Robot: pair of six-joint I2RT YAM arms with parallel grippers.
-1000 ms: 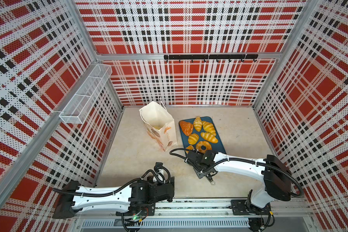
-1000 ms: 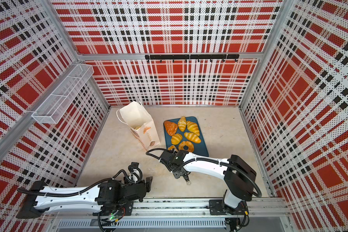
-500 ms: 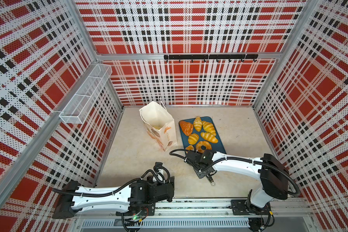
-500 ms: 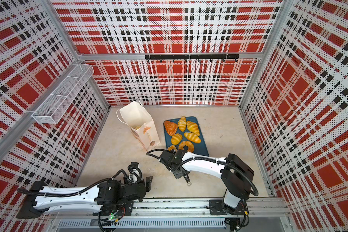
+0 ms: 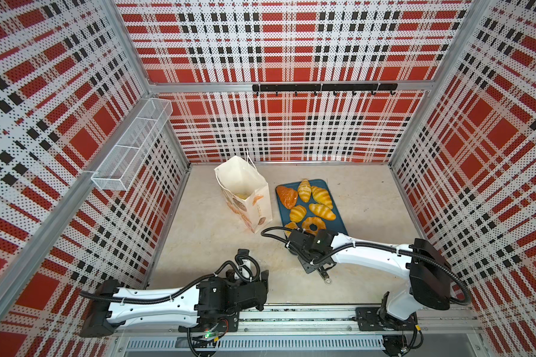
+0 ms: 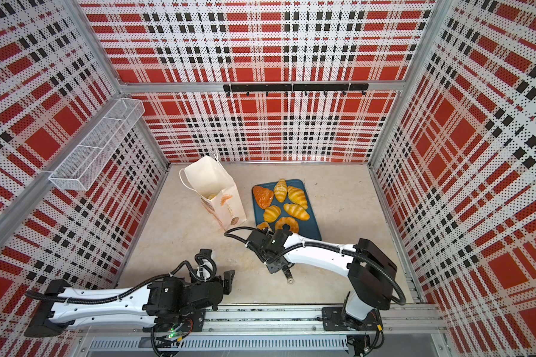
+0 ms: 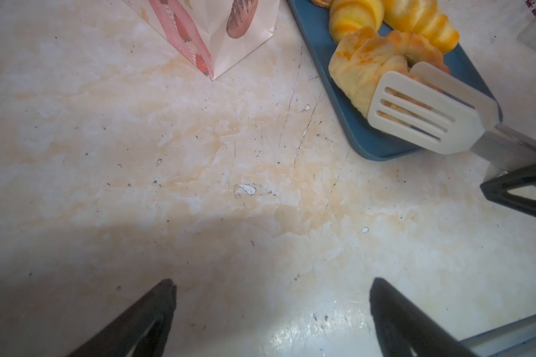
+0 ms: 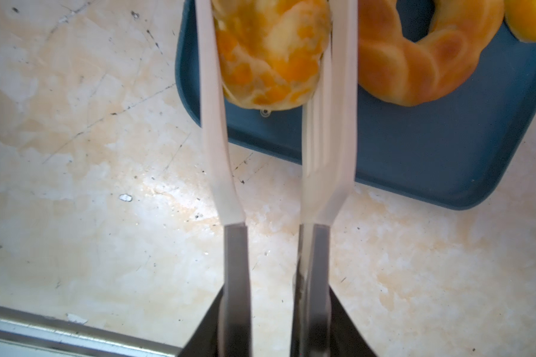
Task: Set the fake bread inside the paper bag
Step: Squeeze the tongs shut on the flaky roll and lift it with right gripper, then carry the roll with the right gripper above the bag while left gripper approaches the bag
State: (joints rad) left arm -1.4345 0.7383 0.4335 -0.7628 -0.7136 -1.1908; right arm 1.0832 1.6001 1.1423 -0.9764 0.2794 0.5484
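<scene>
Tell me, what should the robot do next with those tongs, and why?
Probably squeeze the tongs a little tighter. The right gripper holds them with a blade on each side of the bun, which lies at a corner of the blue tray. A firm pinch should come before lifting it toward the paper bag.

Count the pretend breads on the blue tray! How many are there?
7. Back: brown triangle, middle croissant, right croissant. Middle: small bun, long croissant. Front: ring doughnut, corner bun between tongs. The arm may hide more.
</scene>
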